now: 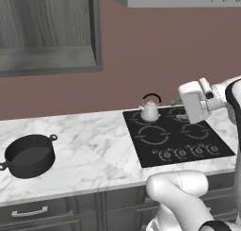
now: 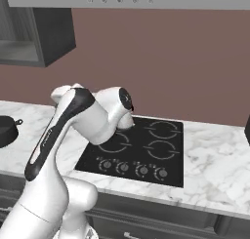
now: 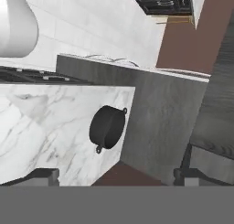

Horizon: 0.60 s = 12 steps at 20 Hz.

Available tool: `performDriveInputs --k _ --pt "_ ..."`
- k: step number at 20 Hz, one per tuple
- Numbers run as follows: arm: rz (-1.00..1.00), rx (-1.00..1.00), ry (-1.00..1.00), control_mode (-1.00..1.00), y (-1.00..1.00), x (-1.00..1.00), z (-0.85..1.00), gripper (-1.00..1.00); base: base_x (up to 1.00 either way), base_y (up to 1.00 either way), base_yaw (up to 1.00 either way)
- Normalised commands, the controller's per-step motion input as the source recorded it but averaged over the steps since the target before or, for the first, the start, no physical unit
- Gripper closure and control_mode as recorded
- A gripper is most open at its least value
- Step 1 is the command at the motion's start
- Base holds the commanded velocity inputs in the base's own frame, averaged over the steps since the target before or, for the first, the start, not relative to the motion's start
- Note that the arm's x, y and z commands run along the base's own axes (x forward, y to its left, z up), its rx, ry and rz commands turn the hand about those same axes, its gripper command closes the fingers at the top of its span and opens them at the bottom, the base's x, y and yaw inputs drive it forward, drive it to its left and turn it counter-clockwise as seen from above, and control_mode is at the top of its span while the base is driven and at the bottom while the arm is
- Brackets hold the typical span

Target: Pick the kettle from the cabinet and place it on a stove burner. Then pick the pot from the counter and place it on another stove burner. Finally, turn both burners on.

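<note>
Left base view
- kettle (image 1: pixel 150 111): sat on the far-left burner (image 1: pixel 141 116) of the cooktop (image 1: pixel 221 150), so that step looked done.
- pot (image 1: pixel 29 155): sat on the counter (image 1: pixel 94 145), well left of the cooktop and near the front edge, mouth up, one loop handle toward the wall and one toward the near left.
- gripper (image 1: pixel 181 102): hung over the far side of the cooktop, just right of the kettle and clear of it; the pot lay well apart to its left.
- cabinet (image 1: pixel 47 32): stood open above the counter with a bare shelf.

Right base view
- pot (image 2: pixel 6 129): a dark piece of it showed at the left edge, far from the hand.
- burners (image 2: pixel 161 150): the right-hand rings were bare, free for the pot.
- arm: hid the kettle and the fingers, so their spread could not be told here.

Hand view
- fingers (image 3: pixel 45 175): both tips stood spread wide, with nothing between them.
- pot (image 3: pixel 107 127): lay far ahead, between the two tips' lines but out of reach.
- handling, a judgement: rigid, likely heavier than the kettle; matte, so not very slippery.
- hold, a judgement: the rim wall beside a loop handle, one finger inside and one outside.
</note>
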Motion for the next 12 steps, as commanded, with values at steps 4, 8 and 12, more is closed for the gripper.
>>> performDriveInputs --k 4,8,12 --pt "-0.22 -0.13 -0.21 -1.0 0.56 -0.27 0.0 -1.0 0.0 0.0 0.0" --pt "-0.16 -0.1 -0.07 -1.0 0.52 -0.13 0.0 -1.0 0.0 0.0 0.0" --pt "-0.01 -0.02 0.0 -1.0 0.13 0.0 0.0 -1.0 0.0 0.0 0.0"
